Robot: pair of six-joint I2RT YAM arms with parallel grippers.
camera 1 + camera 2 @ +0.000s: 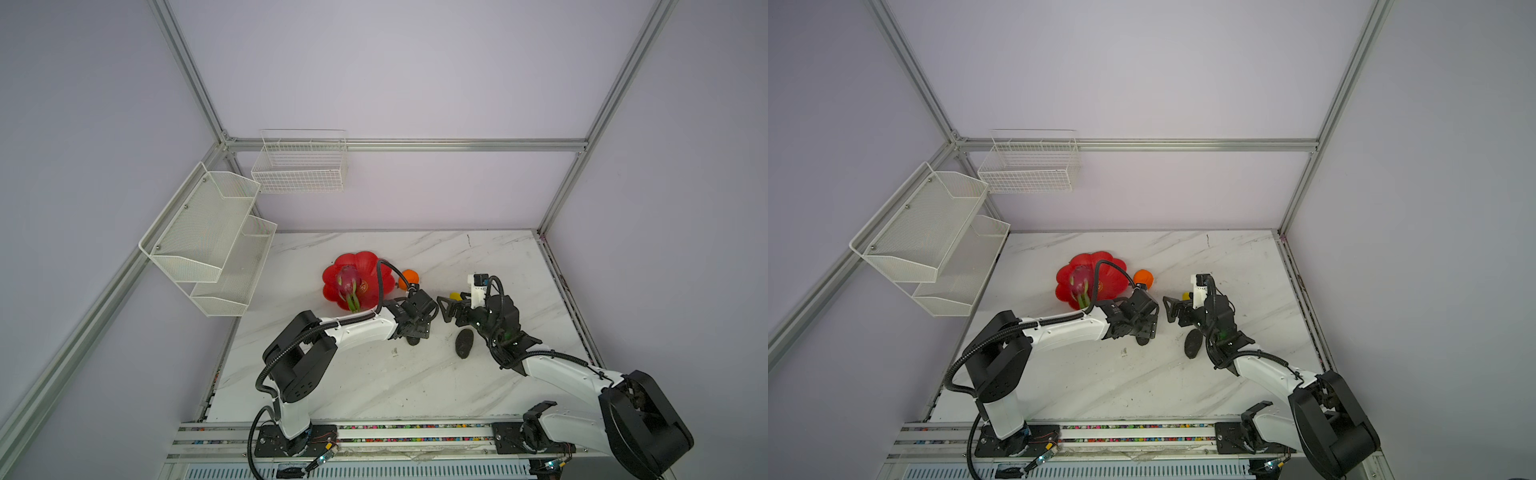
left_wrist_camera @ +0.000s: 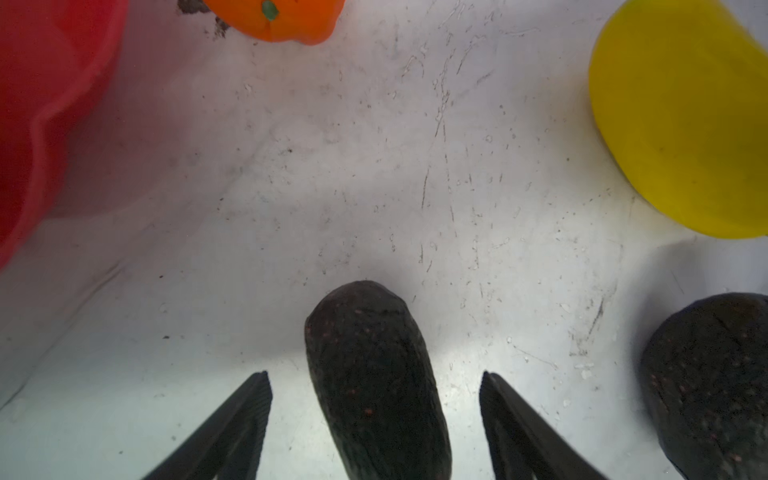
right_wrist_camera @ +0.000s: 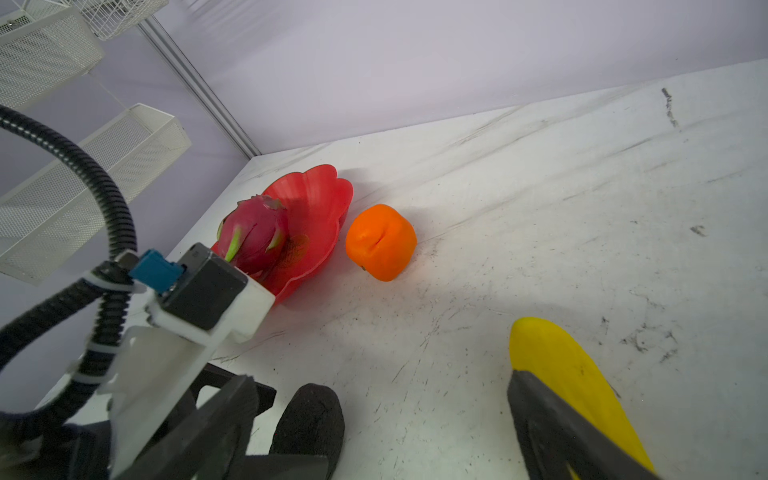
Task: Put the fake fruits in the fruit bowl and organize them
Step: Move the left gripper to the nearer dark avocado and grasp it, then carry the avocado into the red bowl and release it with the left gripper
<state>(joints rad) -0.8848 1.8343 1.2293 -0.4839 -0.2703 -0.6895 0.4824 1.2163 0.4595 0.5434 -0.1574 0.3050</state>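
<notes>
The red scalloped fruit bowl (image 1: 368,262) (image 1: 1115,266) (image 3: 320,195) holds the magenta dragon fruit (image 1: 347,284) (image 3: 253,232). Just right of the bowl, the orange (image 1: 409,277) (image 3: 380,241) lies on the table. My left gripper (image 1: 415,332) (image 2: 374,374) is open and points down astride a dark bumpy oval (image 2: 374,382) (image 1: 413,341), with a gap at each finger. A second dark oval (image 1: 464,344) (image 2: 715,382) lies further right. My right gripper (image 1: 445,309) (image 3: 382,376) is open and empty, one finger beside the yellow mango (image 3: 561,365) (image 1: 455,296).
White mesh shelves (image 1: 208,241) and a wire basket (image 1: 299,166) hang on the left and back walls. The marble table (image 1: 395,386) ends in a rail at the front. The two wrists stand close together mid-table.
</notes>
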